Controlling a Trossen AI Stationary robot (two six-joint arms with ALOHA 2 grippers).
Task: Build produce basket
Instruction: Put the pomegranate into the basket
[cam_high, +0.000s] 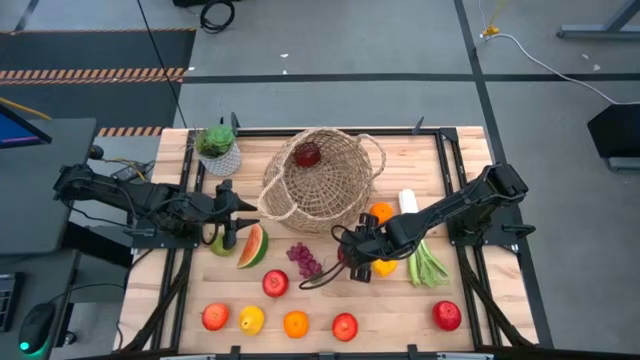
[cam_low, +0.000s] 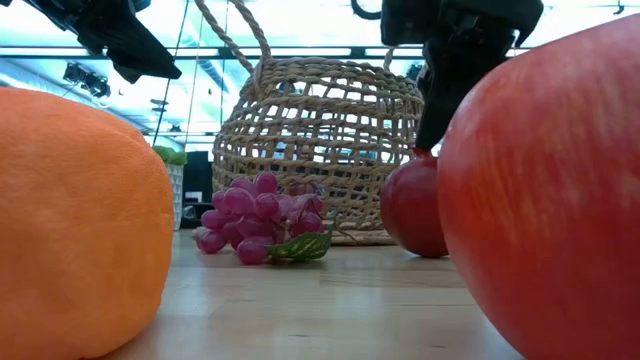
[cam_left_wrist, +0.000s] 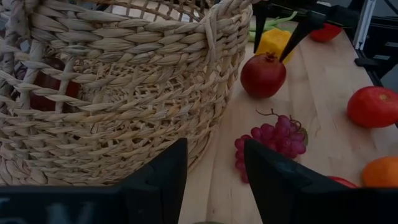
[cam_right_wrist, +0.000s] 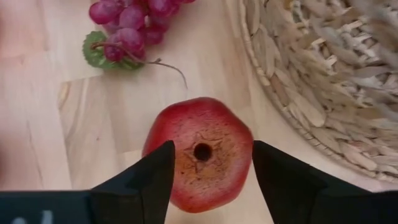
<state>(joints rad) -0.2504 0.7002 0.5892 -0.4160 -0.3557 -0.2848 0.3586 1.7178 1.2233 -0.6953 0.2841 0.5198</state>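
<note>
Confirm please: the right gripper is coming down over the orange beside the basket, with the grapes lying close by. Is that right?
Not quite. The right gripper straddles a dark red pomegranate, not an orange; the right wrist view shows its crown between the fingers. It does sit beside the basket, with the grapes close by.

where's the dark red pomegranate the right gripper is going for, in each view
High: pomegranate mostly hidden under the right gripper, beside the basket.
Low: right of centre, before the basket.
Left wrist: upper middle.
Right wrist: centre, between the fingers.
Shared landmark: purple grapes beside it.
</note>
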